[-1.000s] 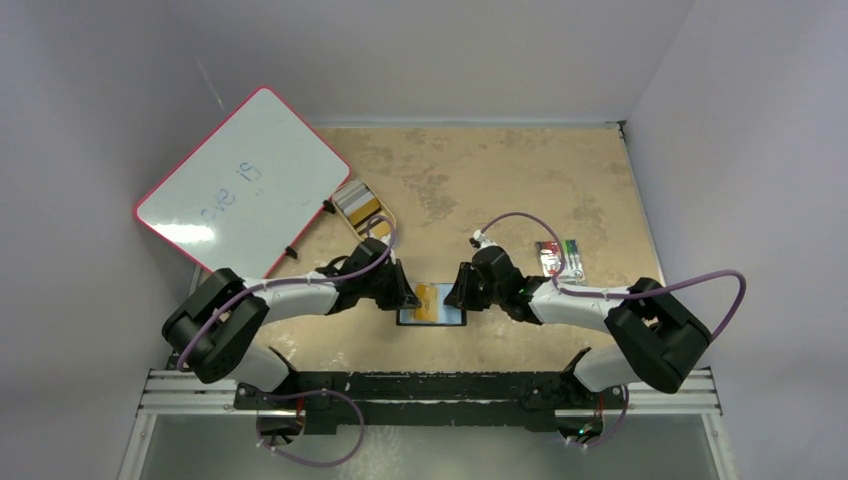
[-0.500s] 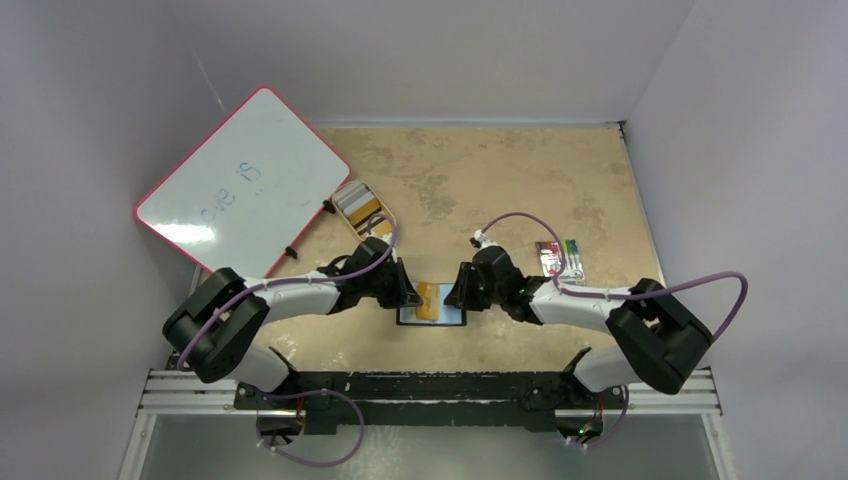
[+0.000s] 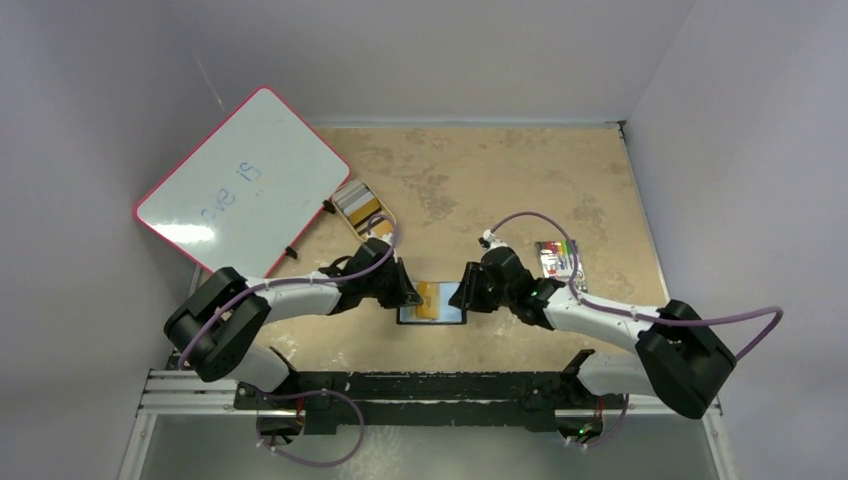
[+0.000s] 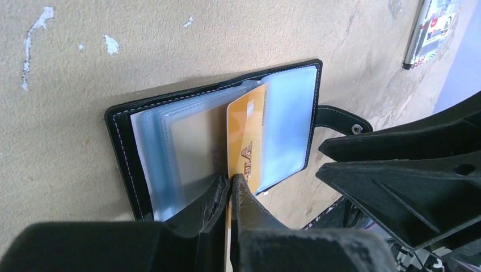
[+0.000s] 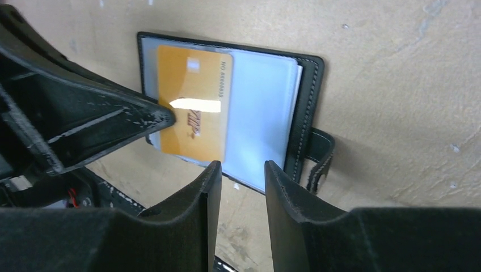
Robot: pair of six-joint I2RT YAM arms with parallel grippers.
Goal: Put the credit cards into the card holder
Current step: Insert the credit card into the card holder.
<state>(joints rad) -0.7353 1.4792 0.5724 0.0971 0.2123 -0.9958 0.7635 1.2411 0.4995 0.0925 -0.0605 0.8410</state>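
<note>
While the black card holder [image 3: 404,318] lies opened flat on the tan table [image 3: 500,180] between the two arms, the left gripper [image 4: 230,185] has its jaws pressed together on one long edge of a gold credit card [image 4: 247,139]. The card rests across the holder's clear sleeves [image 5: 258,107] close to the spine. Its gripped edge is over the holder; whether its far edge sits inside a sleeve cannot be told. The right gripper [image 5: 238,184] hangs just over the other half of the holder, fingers apart with nothing between them, near the snap tab [image 5: 321,153]. A red-edged whiteboard [image 3: 240,180] leans at the left wall, with a small open tin [image 3: 362,208] beside its lower corner. A multicoloured striped item [image 3: 558,258] lies well to the right.
</note>
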